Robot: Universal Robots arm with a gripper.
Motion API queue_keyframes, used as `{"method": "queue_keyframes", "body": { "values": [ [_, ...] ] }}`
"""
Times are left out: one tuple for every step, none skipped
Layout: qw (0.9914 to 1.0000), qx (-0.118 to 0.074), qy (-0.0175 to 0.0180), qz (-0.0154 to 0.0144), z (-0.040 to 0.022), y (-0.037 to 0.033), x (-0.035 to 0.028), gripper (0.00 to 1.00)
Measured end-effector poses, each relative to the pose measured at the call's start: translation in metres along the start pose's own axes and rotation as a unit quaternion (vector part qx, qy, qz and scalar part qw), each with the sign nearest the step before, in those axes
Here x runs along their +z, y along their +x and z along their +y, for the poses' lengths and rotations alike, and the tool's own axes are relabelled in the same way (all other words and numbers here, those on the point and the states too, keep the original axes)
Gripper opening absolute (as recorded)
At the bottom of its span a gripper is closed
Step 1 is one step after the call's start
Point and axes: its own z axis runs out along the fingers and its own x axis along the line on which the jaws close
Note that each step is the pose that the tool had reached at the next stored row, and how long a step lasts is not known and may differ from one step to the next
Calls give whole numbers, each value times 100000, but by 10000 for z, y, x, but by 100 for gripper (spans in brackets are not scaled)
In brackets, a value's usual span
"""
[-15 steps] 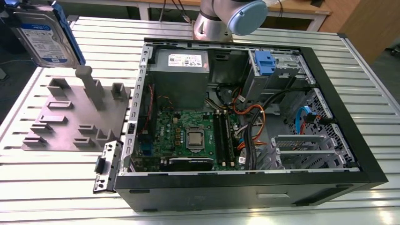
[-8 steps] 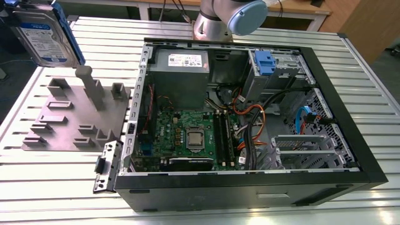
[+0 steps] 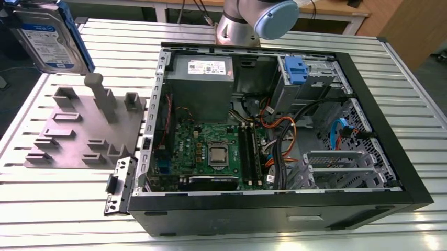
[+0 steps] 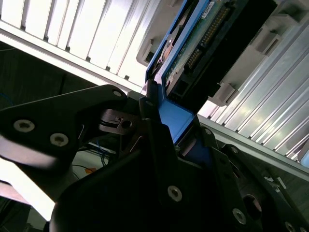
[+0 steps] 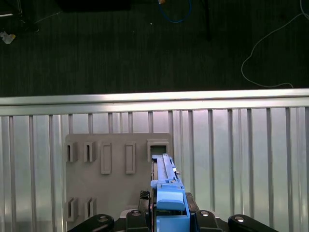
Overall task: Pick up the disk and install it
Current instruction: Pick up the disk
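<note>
Open computer case [image 3: 417,194] lying on the slatted table [image 3: 412,78], containing a grey power supply [image 3: 202,83], a green circuit board [image 3: 209,151] and bundled cables [image 3: 279,130]. The disk [image 3: 49,39] hangs upright at the exterior view's upper left, above the grey holder plate [image 3: 70,130] and apparently clear of it. In both wrist views the claw [image 5: 169,215] [image 4: 176,123] is clenched on the disk's blue bracket, the drive body extending away from its fingers.

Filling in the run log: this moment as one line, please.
gripper: shut on disk | disk: aloft above grey fixture plate | computer case: open, disk not installed
</note>
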Motion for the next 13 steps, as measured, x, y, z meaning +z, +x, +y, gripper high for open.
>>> {"method": "queue_keyframes", "body": {
  "values": [
    [100000, 1, 3, -3, 0, 0, -3, 37],
    [100000, -1, 7, -5, 0, 0, -5, 37],
    [100000, -1, 8, -4, 0, 0, -8, 37],
    [100000, -1, 7, -4, 0, 0, -11, 37],
    [100000, 0, 5, -3, 0, 0, -14, 37],
    [100000, -1, 4, -2, 0, 0, -17, 37],
    [100000, -1, 4, -2, 0, 0, -19, 37],
    [100000, 0, 4, -4, 0, 0, -22, 37],
    [100000, -1, 4, -2, -1, -1, -25, 37],
    [100000, -1, 6, -3, -1, -1, -28, 37],
    [100000, 0, 6, -4, -1, -1, -30, 37],
    [100000, -1, 9, -3, -1, -1, -33, 37],
    [100000, -2, 5, -3, -1, -1, -35, 37]
  ]
}}
